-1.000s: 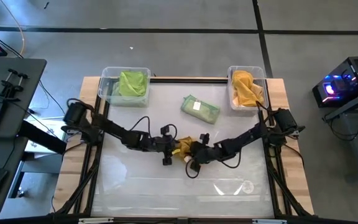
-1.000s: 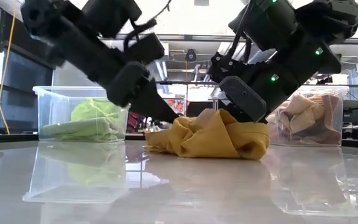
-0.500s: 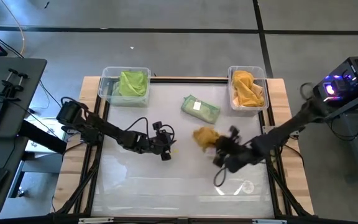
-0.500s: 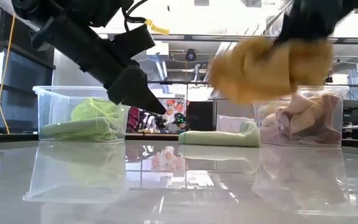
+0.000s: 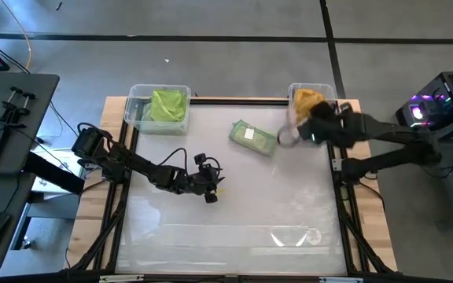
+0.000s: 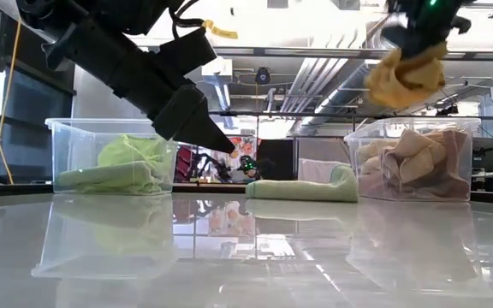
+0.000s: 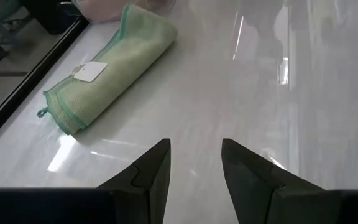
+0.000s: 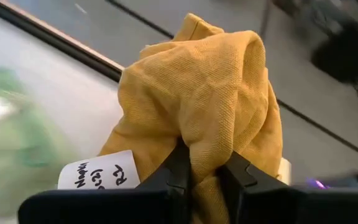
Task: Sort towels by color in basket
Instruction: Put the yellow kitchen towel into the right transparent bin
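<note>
My right gripper (image 8: 204, 167) is shut on a mustard yellow towel (image 8: 197, 93) and hangs high above the right clear bin (image 6: 362, 167), near the table's far right corner (image 5: 309, 126). In the low view the towel (image 6: 409, 75) dangles clear over that bin. My left gripper (image 7: 194, 165) is open and low over the table's middle (image 5: 209, 189), touching nothing. A folded pale green towel (image 5: 253, 137) lies flat on the table beyond it. A lime towel (image 5: 167, 104) fills the left bin. My right gripper pinches a bunched fold of the yellow towel (image 8: 205, 140) between its two fingers, several layers gathered together. The towel is lifted clear of everything and hangs crumpled below the fingers (image 6: 405, 81), with a white tag (image 8: 98, 171) showing beside them.
The right bin (image 5: 292, 90) holds yellow and tan-pink cloths (image 6: 409, 162). The left bin (image 6: 58, 158) stands at the far left corner. The glossy tabletop (image 5: 234, 220) between the arms and the near edge is bare. Dark cables trail along both arms.
My right gripper has lifted the yellow towel off the table's middle and carried it up, toward the right and far edges, until it hangs over the right bin. The towel has gone from lying crumpled on the table to hanging clear. My left gripper stays near where the towel lay.
</note>
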`<state>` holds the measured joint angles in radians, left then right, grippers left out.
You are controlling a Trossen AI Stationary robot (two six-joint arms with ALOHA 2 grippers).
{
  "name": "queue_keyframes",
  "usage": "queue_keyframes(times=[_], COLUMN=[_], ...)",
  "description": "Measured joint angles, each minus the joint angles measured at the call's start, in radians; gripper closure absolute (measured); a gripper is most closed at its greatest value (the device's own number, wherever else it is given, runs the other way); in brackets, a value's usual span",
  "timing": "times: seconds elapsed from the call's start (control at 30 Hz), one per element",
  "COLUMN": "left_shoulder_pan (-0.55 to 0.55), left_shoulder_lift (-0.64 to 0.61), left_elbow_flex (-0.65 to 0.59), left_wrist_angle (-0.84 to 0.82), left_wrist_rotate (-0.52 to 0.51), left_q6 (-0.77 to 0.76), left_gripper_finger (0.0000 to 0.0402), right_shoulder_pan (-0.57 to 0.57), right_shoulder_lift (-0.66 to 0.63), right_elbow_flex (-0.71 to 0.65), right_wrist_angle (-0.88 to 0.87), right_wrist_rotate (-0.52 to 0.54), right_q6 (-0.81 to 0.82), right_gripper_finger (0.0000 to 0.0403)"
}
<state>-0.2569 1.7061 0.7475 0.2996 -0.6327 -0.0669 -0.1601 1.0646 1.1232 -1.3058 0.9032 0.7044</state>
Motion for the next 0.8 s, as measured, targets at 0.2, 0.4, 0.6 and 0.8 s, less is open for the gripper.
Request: queue_keyframes(times=[0.2, 0.4, 0.6, 0.8], left_shoulder_pan=[0.0, 0.0, 0.0, 0.0], left_shoulder_lift=[0.0, 0.0, 0.0, 0.0], left_elbow_flex=[0.0, 0.0, 0.0, 0.0], left_wrist_angle=[-0.001, 0.003, 0.011, 0.013], left_wrist_rotate=[0.0, 0.0, 0.0, 0.001], left_q6=[0.0, 0.0, 0.0, 0.0], left_gripper_finger=[0.0271, 0.0271, 0.0271, 0.0271], right_shoulder_pan=[-0.363, -0.57, -0.652, -0.659], right_shoulder_lift=[0.003, 0.005, 0.005, 0.004], right_elbow_flex=[-0.142, -0.329, -0.402, -0.292], right_wrist_angle=[0.314, 0.552, 0.609, 0.502], right_wrist_rotate=[-0.276, -0.4, -0.48, -0.575], right_q6=[-0.394, -0.535, -0.604, -0.617], right_gripper_finger=[0.037, 0.0356, 0.0329, 0.0256])
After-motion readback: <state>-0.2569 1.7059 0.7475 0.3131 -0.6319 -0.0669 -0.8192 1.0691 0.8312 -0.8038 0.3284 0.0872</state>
